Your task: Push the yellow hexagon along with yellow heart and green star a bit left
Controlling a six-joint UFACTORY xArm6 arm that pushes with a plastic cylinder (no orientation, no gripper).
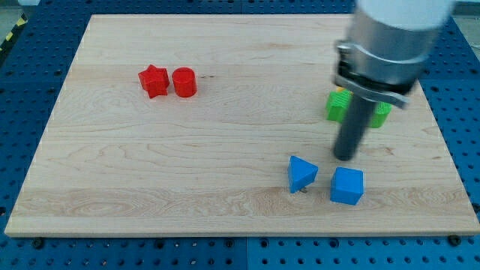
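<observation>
Since my tip (344,157) sits below the green blocks (339,105) in view, swing round to their right first (yellows hidden; rod only, no pincer to report), then push left slowly.

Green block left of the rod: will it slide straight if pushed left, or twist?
Probably slides: the green block sits flat on the smooth board. It may twist, since its outline looks uneven. My tip stands below it in view, above the blue cube.

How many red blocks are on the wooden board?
2. The red star and the red cylinder lie side by side at the view's upper left. The arm could hide others.
</observation>
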